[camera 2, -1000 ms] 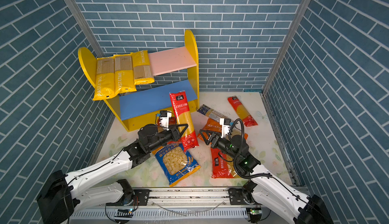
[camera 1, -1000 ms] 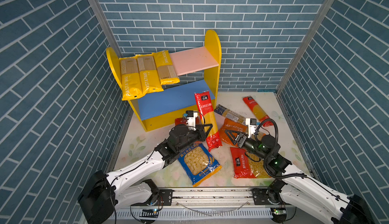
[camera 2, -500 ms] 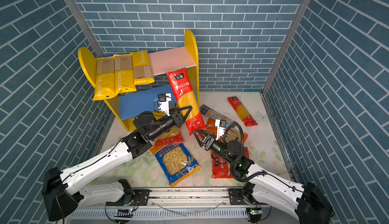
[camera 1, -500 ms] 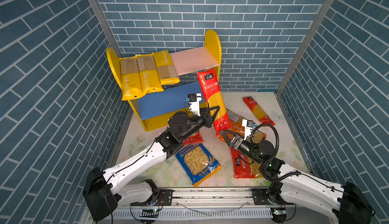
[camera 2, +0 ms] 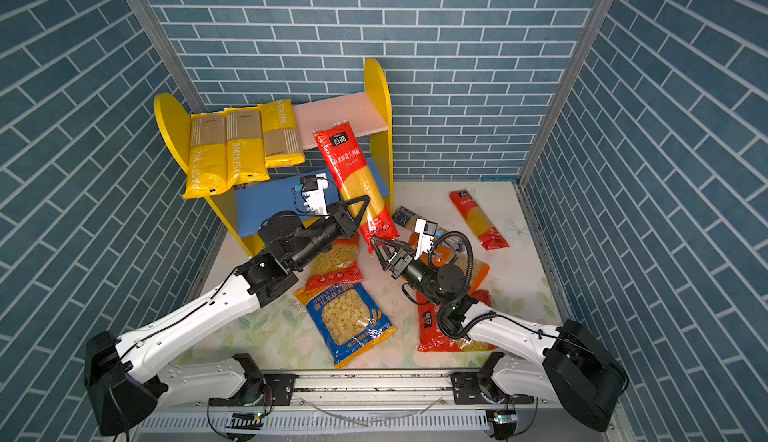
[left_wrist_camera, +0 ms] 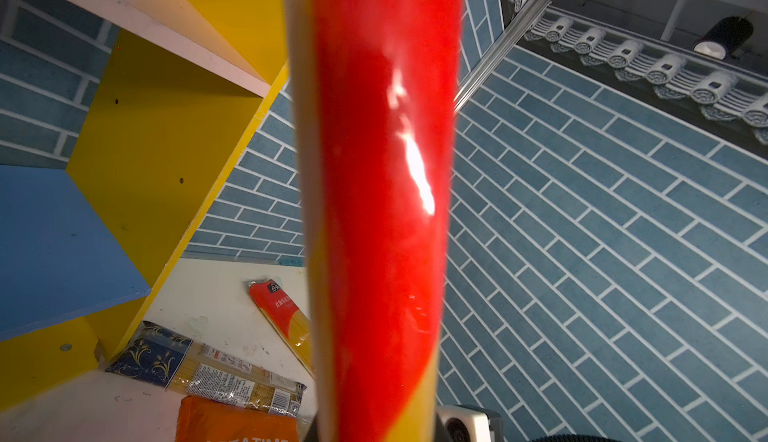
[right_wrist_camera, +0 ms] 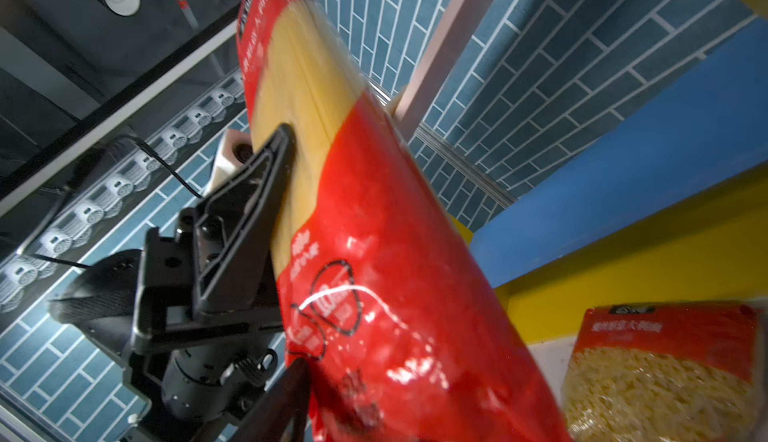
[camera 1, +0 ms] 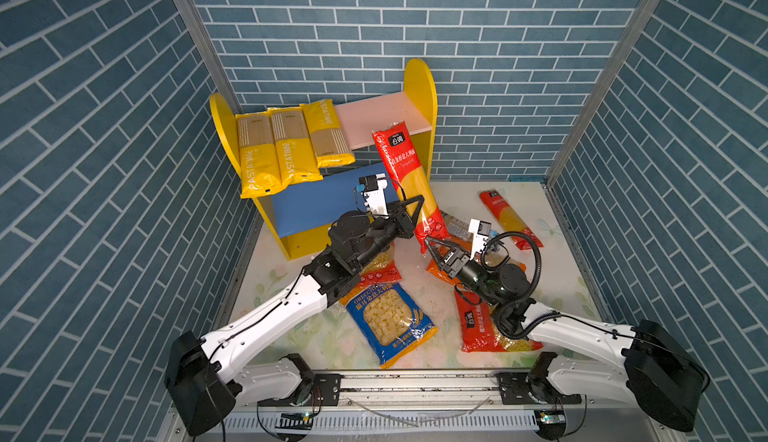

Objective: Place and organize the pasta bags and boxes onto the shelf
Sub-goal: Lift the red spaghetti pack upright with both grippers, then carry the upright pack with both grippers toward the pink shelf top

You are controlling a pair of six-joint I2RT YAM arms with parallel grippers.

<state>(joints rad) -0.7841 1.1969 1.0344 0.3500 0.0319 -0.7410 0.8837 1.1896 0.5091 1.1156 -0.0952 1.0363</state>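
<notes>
The shelf [camera 1: 420,87] stands at the back left, with three yellow spaghetti packs [camera 1: 270,149] lying across its pink upper board [camera 1: 382,116]. My left gripper [camera 1: 409,215] is shut on a long red spaghetti pack [camera 1: 405,170], held nearly upright in front of the shelf's right side. That pack [left_wrist_camera: 374,170] covers the middle of the left wrist view. My right gripper [camera 1: 438,247] sits at the pack's lower end, jaws spread to either side of it. In the right wrist view one of its fingers [right_wrist_camera: 291,390] touches the pack [right_wrist_camera: 395,274]; the other is hidden.
On the table lie a blue short-pasta bag [camera 1: 386,319], a red one [camera 1: 380,269] under the left arm, a red bag [camera 1: 478,332] and an orange bag [camera 1: 498,259] under the right arm, a dark-blue spaghetti pack [camera 1: 457,224] and a red spaghetti pack [camera 1: 509,220]. Brick walls enclose three sides.
The left gripper has lifted the red spaghetti pack off the table and up toward the shelf. The right gripper has moved left to the pack's lower end, and its jaws have narrowed.
</notes>
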